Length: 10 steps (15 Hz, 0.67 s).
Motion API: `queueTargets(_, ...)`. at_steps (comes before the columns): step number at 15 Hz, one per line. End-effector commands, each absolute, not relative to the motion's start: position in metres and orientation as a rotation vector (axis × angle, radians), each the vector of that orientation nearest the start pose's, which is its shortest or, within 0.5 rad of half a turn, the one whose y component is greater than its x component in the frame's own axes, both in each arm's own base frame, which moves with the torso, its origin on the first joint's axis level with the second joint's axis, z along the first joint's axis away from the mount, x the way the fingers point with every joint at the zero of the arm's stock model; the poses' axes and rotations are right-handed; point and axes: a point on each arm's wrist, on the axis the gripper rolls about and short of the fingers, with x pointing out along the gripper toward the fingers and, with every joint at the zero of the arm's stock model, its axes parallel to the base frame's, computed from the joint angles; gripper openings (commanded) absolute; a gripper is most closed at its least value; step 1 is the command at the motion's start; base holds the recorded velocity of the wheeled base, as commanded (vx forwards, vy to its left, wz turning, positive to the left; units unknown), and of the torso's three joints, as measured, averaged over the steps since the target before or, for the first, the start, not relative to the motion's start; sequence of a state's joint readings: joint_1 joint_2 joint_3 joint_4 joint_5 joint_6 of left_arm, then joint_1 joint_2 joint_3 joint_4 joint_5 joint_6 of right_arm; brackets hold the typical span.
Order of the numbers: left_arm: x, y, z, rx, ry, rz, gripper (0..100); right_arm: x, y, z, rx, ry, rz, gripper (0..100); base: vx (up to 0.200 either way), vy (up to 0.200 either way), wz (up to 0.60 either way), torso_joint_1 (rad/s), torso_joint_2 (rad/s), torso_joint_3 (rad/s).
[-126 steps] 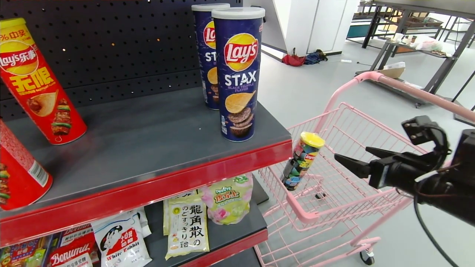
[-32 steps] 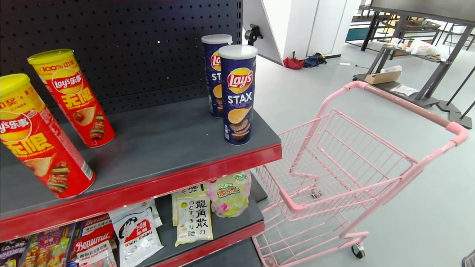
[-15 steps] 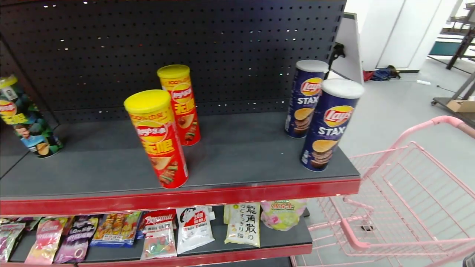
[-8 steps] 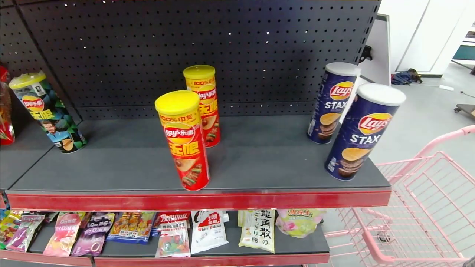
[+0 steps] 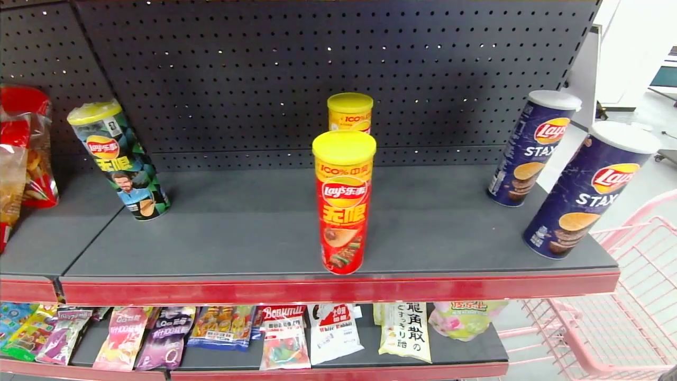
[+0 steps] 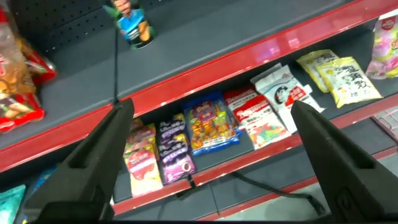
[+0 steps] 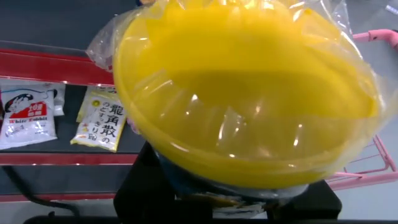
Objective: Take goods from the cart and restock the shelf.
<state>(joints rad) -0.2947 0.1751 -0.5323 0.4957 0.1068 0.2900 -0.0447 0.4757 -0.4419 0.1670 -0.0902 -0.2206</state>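
A chip can with a yellow lid [image 7: 242, 99] under clear wrap sits very close in the right wrist view, and my right gripper is shut on it below the lid. Behind it are the shelf's red edge [image 7: 43, 59] and the pink cart [image 7: 376, 37]. On the grey shelf board [image 5: 254, 227] stand two red cans [image 5: 344, 211], two dark blue cans [image 5: 589, 190] at the right end and a green-patterned can [image 5: 121, 161] at the left. My left gripper [image 6: 211, 107] hangs open and empty in front of the lower shelf.
Snack bags [image 5: 333, 333] lie in a row on the lower shelf. A red-topped bag [image 5: 21, 148] stands at the far left of the upper board. The pink cart [image 5: 645, 275] is to the right of the shelf. Bare board lies between the green can and the red cans.
The head camera has swung left from the cart to the shelf; the shelf goods themselves have not moved. The can seen in the cart 8.4 s ago was gone from it afterwards.
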Motion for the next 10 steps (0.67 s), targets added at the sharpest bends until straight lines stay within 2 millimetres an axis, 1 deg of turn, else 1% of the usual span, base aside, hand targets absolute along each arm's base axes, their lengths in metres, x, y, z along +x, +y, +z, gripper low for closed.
queueTargets(1, -0.0534, 0.0187, 0.1700, 0.317, 0.109, -0.206, 100, 0.0107, -0.0025, 0.1864, -0.224, 0.215, -0.112, 0, 0.000, 0.200, 0.00, 0.002, 0.00, 0.002)
queueTargets(10, -0.0533, 0.0187, 0.1690, 0.317, 0.112, -0.206, 100, 0.0091, -0.0024, 0.1861, -0.224, 0.207, -0.108, 0, 0.000, 0.200, 0.00, 0.003, 0.00, 0.005)
